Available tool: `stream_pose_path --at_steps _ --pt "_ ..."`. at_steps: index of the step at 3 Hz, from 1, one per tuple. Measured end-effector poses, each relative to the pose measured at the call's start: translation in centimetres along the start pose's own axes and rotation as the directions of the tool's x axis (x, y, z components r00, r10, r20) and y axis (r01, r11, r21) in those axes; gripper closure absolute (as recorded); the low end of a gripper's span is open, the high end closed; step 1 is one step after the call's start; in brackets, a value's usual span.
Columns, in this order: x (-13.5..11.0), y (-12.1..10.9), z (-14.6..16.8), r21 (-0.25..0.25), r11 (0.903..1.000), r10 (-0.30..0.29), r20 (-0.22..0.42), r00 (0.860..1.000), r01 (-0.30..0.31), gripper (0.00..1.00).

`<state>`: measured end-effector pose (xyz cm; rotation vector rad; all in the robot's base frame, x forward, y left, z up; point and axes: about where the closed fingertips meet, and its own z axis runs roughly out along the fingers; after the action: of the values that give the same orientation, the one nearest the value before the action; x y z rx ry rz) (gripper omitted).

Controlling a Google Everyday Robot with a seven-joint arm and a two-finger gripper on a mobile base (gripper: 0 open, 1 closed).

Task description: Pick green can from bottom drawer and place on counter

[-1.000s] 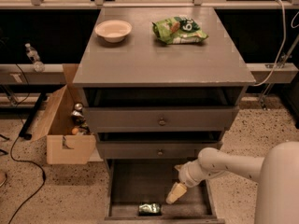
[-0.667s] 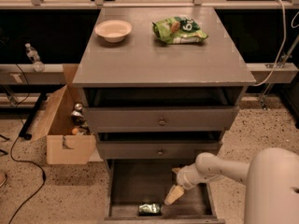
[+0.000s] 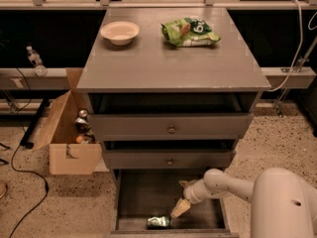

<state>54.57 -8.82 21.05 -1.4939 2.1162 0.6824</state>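
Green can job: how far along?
Done: the shallow grey bottom drawer stands pulled open. In hand: the gripper is down in it, close beside the small dark green can, which lies on the drawer floor. Left: grasp, lift, place on the flat grey counter.

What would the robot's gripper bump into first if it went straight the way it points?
Most likely the green can, lying just down-left of the gripper in the bottom drawer. Depth is unclear, so it could touch the drawer's floor first.
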Motion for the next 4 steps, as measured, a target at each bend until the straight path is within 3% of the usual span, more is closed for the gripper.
stream_pose_path --at_steps 2,4 --pt "-0.2 0.5 4.8 0.019 0.9969 -0.076 -0.004 0.997 0.076 0.00" --pt "-1.1 2.3 7.8 0.022 0.9915 -0.127 -0.080 0.989 0.129 0.00"
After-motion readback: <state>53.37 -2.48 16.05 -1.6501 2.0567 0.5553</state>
